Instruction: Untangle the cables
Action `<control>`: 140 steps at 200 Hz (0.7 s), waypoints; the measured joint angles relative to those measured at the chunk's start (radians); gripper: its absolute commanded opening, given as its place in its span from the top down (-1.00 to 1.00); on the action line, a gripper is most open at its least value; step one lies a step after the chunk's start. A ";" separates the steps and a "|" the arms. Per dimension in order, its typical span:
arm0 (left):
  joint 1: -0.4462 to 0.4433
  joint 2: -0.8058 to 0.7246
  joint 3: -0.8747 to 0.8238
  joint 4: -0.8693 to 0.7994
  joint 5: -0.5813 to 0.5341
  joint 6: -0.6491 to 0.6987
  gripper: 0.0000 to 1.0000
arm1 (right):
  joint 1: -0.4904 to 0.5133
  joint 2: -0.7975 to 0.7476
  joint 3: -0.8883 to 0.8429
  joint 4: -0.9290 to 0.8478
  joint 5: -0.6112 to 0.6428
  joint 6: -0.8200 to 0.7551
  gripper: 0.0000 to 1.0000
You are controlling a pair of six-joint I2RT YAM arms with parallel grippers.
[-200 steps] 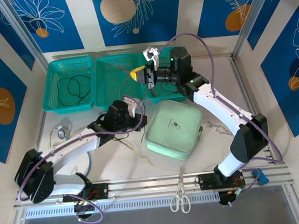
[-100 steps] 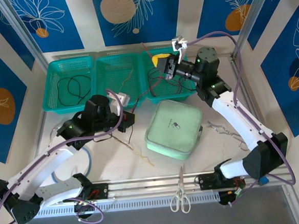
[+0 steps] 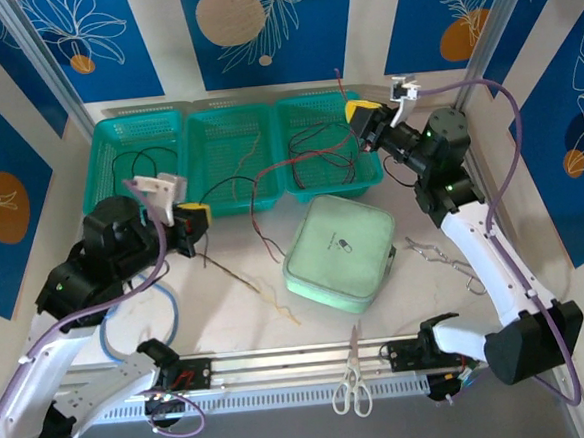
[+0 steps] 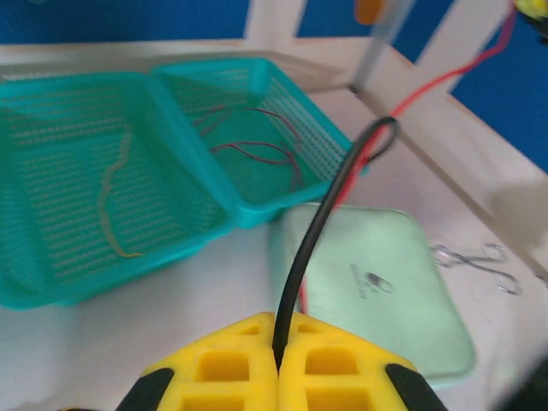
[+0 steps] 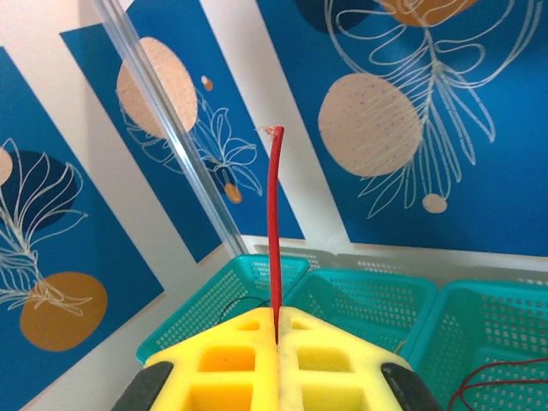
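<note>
My left gripper [image 3: 194, 218] is shut on a black cable [image 4: 321, 223], which rises from the yellow fingers [image 4: 231, 368] and hooks round a red cable [image 4: 445, 73] above the green pouch. My right gripper [image 3: 358, 109] is raised over the right basket. It is shut on that red cable [image 5: 275, 214], whose frayed end sticks up past the fingertips. The red cable [image 3: 303, 159] sags from my right gripper to the black cable, with a loose end hanging to the table [image 3: 266, 243]. A tan cable [image 3: 278, 302] lies on the table.
Three teal baskets stand at the back: the left [image 3: 105, 197] holds a black cable, the middle [image 3: 203, 200] a tan one, the right [image 3: 374, 178] dark red ones. A green pouch [image 3: 339, 251] lies mid-table. Forceps [image 3: 440, 254], scissors [image 3: 352, 385] and a light-blue stethoscope tube [image 3: 173, 305] lie nearby.
The left arm has pulled back to the left with the black cable. The right gripper has swung right and back with the red cable, and the cables now stretch between them.
</note>
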 measured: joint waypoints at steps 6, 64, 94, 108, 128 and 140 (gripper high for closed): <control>0.005 -0.005 0.004 -0.010 -0.033 0.002 1.00 | -0.007 -0.008 -0.006 0.000 0.011 0.002 1.00; 0.083 -0.018 0.012 -0.109 -0.290 0.016 1.00 | -0.077 -0.094 -0.061 0.005 0.152 0.013 1.00; 0.190 -0.002 0.010 -0.119 -0.291 0.034 1.00 | -0.100 -0.122 -0.064 -0.013 0.222 -0.011 1.00; 0.255 0.013 0.010 -0.121 -0.259 0.039 1.00 | -0.114 -0.136 -0.064 -0.025 0.251 -0.031 1.00; 0.344 0.055 -0.010 -0.105 -0.189 0.041 1.00 | -0.140 -0.155 -0.064 -0.039 0.281 -0.058 1.00; 0.410 0.079 -0.042 -0.082 -0.133 0.040 1.00 | -0.158 -0.166 -0.064 -0.047 0.292 -0.071 1.00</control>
